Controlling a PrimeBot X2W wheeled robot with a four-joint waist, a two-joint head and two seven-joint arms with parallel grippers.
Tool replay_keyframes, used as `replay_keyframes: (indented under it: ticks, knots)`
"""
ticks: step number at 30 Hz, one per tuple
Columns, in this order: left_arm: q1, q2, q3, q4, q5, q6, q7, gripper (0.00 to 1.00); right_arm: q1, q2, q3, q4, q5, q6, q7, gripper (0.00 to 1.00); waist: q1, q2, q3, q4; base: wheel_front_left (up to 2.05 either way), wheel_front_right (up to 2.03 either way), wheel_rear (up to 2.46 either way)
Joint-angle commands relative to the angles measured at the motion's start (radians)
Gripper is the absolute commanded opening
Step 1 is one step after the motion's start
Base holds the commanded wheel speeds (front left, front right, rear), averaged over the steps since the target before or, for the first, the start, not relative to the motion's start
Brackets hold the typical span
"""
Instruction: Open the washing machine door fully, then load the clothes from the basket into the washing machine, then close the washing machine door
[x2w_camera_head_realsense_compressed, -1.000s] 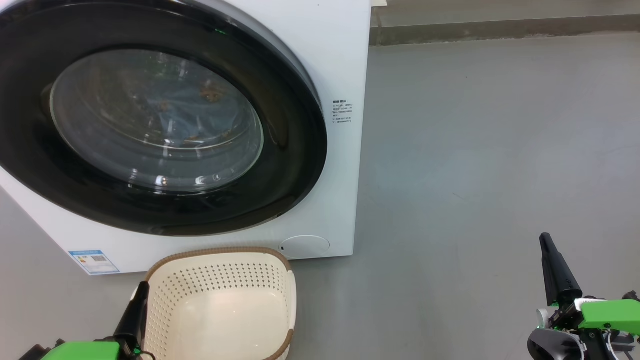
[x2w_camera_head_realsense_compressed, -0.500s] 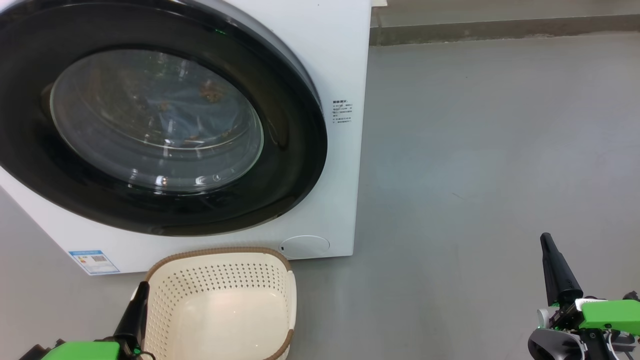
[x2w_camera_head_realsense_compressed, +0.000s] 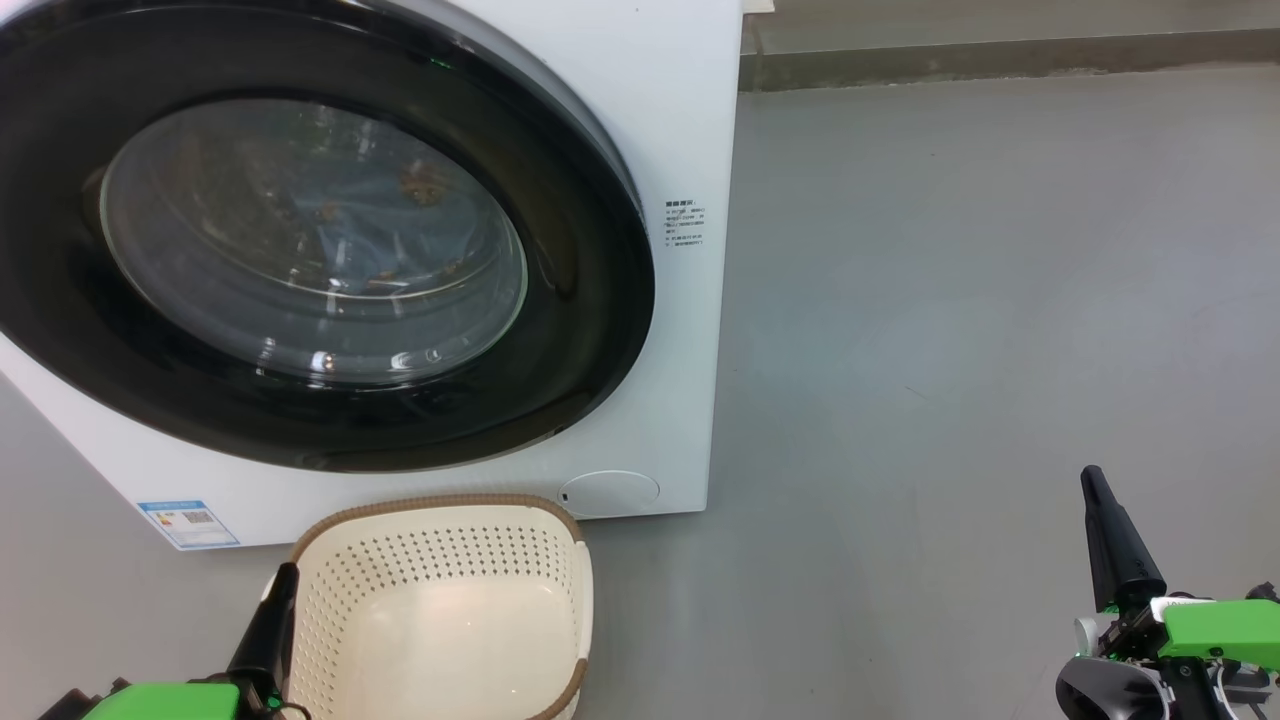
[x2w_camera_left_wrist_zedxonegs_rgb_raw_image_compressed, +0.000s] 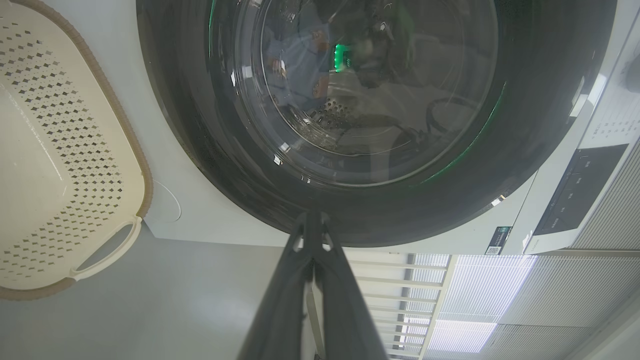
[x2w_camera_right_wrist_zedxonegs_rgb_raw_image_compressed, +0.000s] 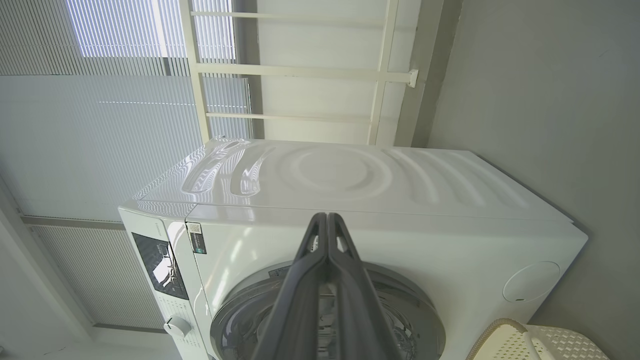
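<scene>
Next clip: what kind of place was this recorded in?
Likely a laundry corner of an indoor room, perhaps a test space. A white front-loading washing machine stands on a smooth grey floor, a cream laundry basket sits before it, and slatted window blinds show beyond it.

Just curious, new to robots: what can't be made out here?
Head view: small print on the big white washing machine, too small to read.
Left wrist view: light-blue printed clothes behind the glossy black round door, blurred by reflections; number unclear.
Right wrist view: cream perforated plastic basket, cut by bottom edge.
</scene>
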Motion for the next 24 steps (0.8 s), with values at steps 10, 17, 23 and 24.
replay_keyframes:
  ticks: [10, 17, 23, 24]
  knots:
    - [-0.048, 0.011, 0.035, -0.023, -0.007, 0.0, 0.004, 0.0, -0.005, -0.002, 0.023, -0.031, -0.005, 0.001, 0.009, 0.0, 0.0, 0.0, 0.0, 0.0, 0.0, 0.0, 0.0]
    - [-0.048, 0.011, 0.035, -0.023, -0.007, 0.0, 0.004, 0.0, -0.005, -0.002, 0.022, -0.031, -0.005, 0.001, 0.009, 0.0, 0.0, 0.0, 0.0, 0.0, 0.0, 0.0, 0.0]
    - [-0.048, 0.011, 0.035, -0.023, -0.007, 0.0, 0.004, 0.0, -0.005, -0.002, 0.022, -0.031, -0.005, 0.001, 0.01, 0.0, 0.0, 0.0, 0.0, 0.0, 0.0, 0.0, 0.0]
    - [-0.048, 0.011, 0.035, -0.023, -0.007, 0.0, 0.004, 0.0, -0.005, -0.002, 0.022, -0.031, -0.006, 0.001, 0.01, 0.0, 0.0, 0.0, 0.0, 0.0, 0.0, 0.0, 0.0]
